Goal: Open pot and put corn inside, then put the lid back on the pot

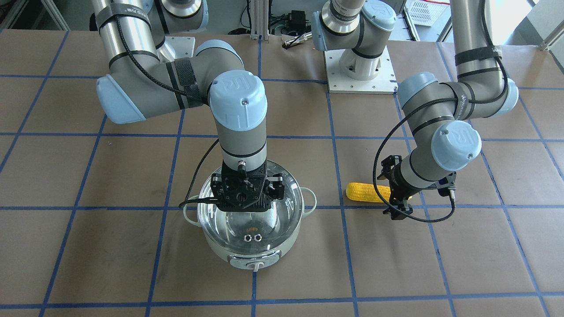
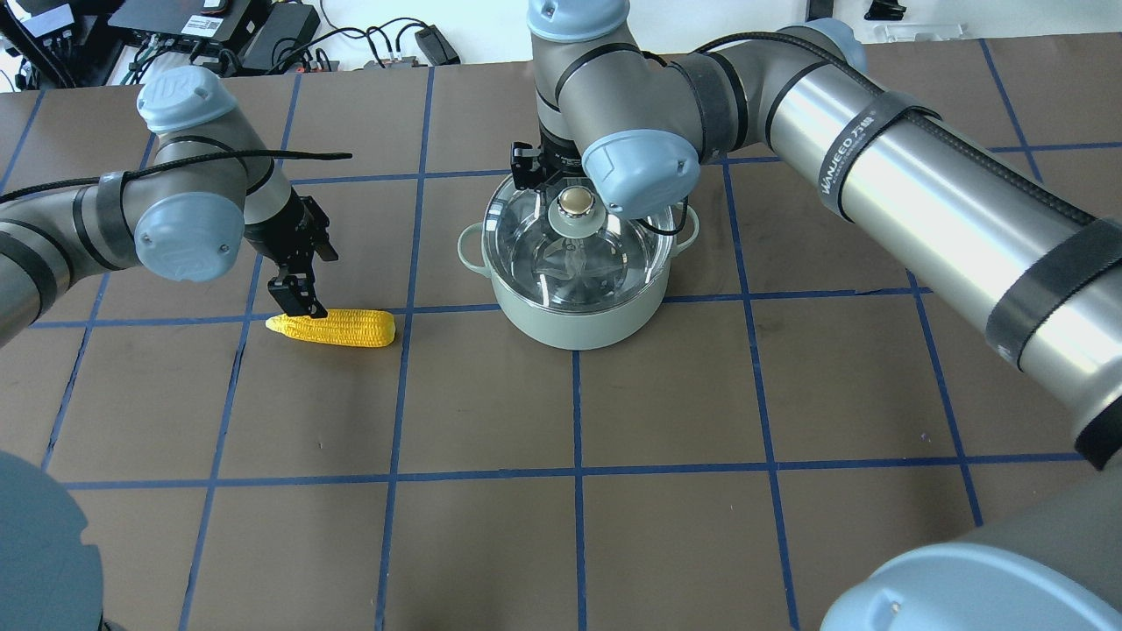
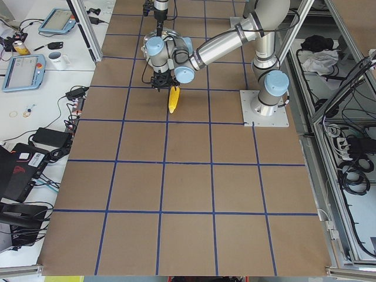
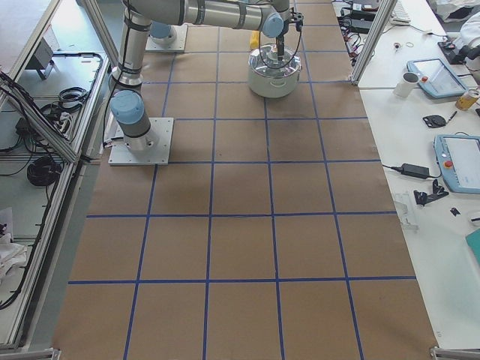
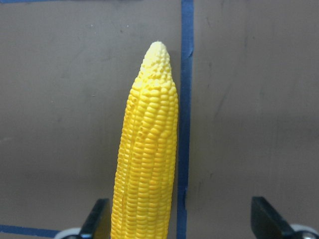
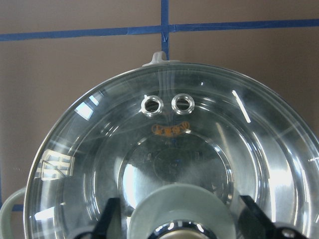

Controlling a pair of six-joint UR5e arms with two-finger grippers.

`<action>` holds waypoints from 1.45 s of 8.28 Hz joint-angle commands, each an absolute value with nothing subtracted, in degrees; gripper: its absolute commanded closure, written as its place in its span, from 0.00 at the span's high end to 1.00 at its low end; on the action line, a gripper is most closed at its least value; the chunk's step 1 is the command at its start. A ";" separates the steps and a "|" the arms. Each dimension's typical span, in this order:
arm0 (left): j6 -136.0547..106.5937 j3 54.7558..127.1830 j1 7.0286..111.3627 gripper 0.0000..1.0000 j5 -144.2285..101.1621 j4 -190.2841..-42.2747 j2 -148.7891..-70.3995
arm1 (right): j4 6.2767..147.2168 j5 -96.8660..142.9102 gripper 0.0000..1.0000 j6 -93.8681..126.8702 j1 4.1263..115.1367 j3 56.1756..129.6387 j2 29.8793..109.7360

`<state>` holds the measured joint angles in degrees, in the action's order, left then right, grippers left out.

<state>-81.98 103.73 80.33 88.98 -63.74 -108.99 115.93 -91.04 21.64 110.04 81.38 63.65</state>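
The corn (image 2: 333,329) is lying on the table (image 2: 701,394) well apart from the pot (image 2: 574,320), on the robot's left of it. One end is sitting below the spread fingers (image 5: 99,221) of the left gripper (image 5: 182,221), nearer one finger. The lid (image 6: 164,129) is resting on the pot, with the steel interior shining through the glass. The right gripper (image 6: 182,221) is hovering with its fingers (image 6: 112,219) parted astride the knob (image 2: 576,203), not pinching it.

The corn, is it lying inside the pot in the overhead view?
No, the corn lies on the table beside the pot, apart from it, and the lid covers the pot.
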 commanded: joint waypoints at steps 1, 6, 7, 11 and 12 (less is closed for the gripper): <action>-82.18 106.42 80.33 1.00 88.77 -61.17 -110.13 | 115.32 -91.05 0.80 21.71 110.04 81.39 63.98; -82.35 108.72 80.33 1.00 88.95 -61.35 -111.52 | 113.82 -90.79 0.48 21.71 110.04 81.30 64.16; -82.27 108.72 80.33 1.00 89.12 -61.26 -112.32 | 113.82 -90.79 0.47 21.71 110.04 81.30 64.16; -82.01 108.20 80.33 0.12 90.00 -62.13 -111.98 | 113.82 -90.88 0.47 21.71 109.87 80.33 65.56; -81.74 108.02 80.33 0.00 90.00 -65.79 -110.93 | 113.82 -90.88 0.48 21.71 109.52 80.33 67.39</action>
<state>-82.25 108.44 80.33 89.94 -61.82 -112.21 113.82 -90.82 21.71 109.95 80.48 65.02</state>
